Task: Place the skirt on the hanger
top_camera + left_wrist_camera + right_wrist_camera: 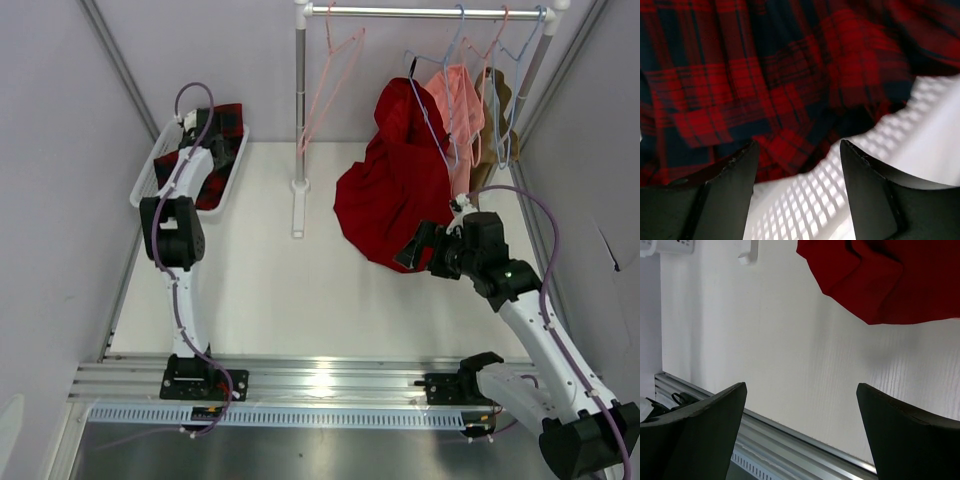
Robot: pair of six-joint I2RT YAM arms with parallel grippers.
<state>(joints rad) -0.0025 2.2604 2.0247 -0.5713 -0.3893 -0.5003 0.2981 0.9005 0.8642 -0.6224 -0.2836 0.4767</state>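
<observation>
in one basket [147, 172], seemingly just one skirt [229, 122].

**Skirt** [230, 125]: soft cloth in a red and dark navy plaid check. It lies crumpled in loose folds inside a white basket [147, 170] at the far left corner of the table [270, 290], and one edge rests on the basket's latticed floor.

**Hanger** [325, 90]: a thin pink wire triangle with nothing on it. It is hooked on the left end of the rail [420, 12], just beside the upright post [299, 100], and hangs well apart from the skirt.
</observation>
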